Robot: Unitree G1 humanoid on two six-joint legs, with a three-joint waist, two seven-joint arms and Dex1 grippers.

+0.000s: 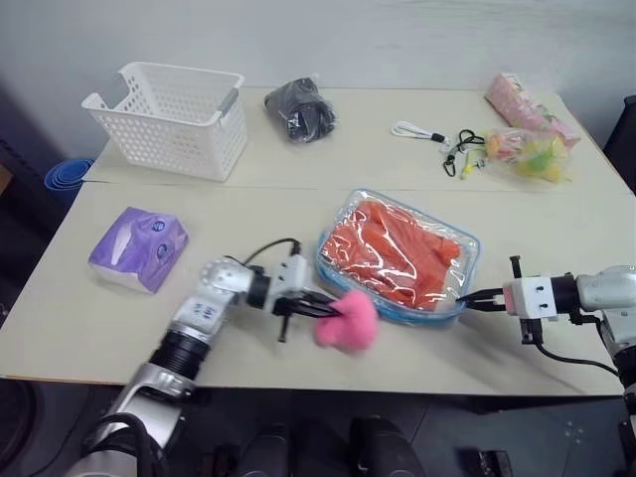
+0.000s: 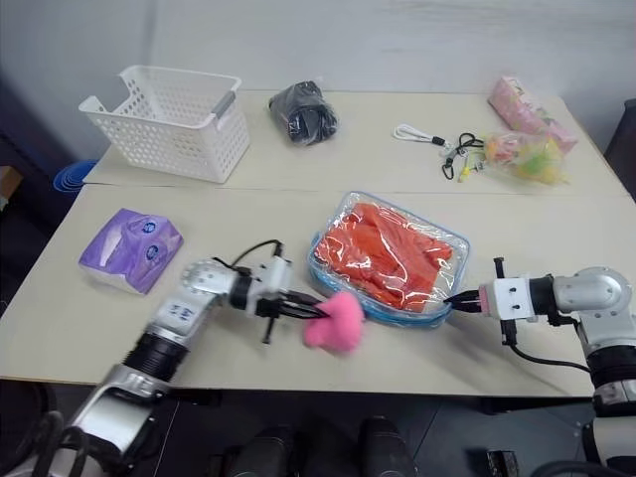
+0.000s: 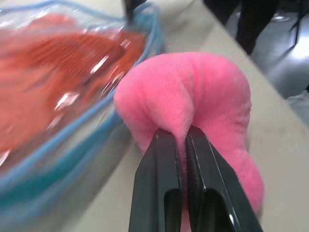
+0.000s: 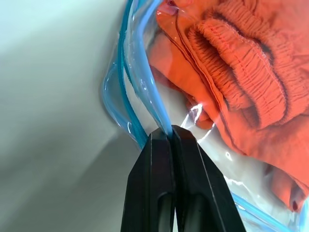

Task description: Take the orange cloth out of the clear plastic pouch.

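Orange cloth (image 1: 397, 253) lies folded inside the clear plastic pouch (image 1: 338, 260) at the middle of the bench (image 1: 248, 214). At 3 o'clock of the pouch, the right end effector (image 1: 469, 297) is closed on its blue edge. At 7 o'clock, the left end effector (image 1: 320, 309) grips a pink plush toy (image 1: 350, 322).

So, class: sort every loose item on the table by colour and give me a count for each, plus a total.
White: 2, the basket and the cord
Black: 2, the bundle and the carabiner clip
Purple: 1, the tissue pack
Orange: 1, the orange cloth
Clear: 2, the clear plastic pouch and the crinkly bag
Pink: 2, the plush toy and the packet
Yellow: 1, the small item by the clip
Total: 11
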